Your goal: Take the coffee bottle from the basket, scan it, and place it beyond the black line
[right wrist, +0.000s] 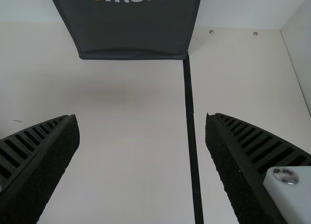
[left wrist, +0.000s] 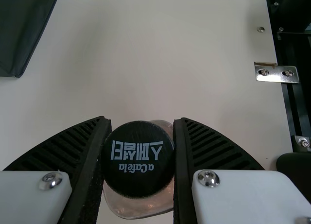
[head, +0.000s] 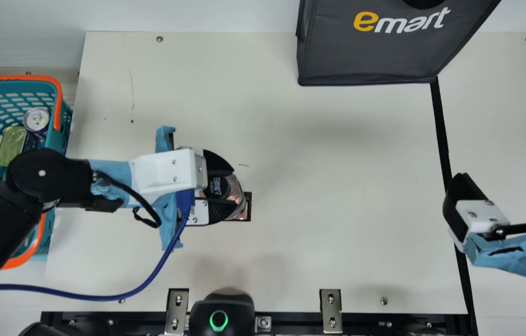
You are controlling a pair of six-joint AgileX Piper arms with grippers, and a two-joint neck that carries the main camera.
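Observation:
My left gripper (head: 221, 189) is left of the middle of the main view, shut on the coffee bottle (head: 236, 190), its black cap between the two fingers. In the left wrist view the bottle's cap (left wrist: 138, 158) sits between the pads of my left gripper (left wrist: 140, 161), clear plastic showing around it. Over the black line (head: 441, 126), at the right, my right gripper (head: 503, 184) stands open. The right wrist view has my right gripper (right wrist: 142, 131) with fingers wide apart, the line (right wrist: 190, 117) passing between them.
The teal basket (head: 60, 135) with an orange rim holds cans at the far left. A dark bag (head: 370, 56) stands at the back beside the line's far end. The scanner (head: 221, 310), lit by a green ring, is at the front edge, between metal brackets.

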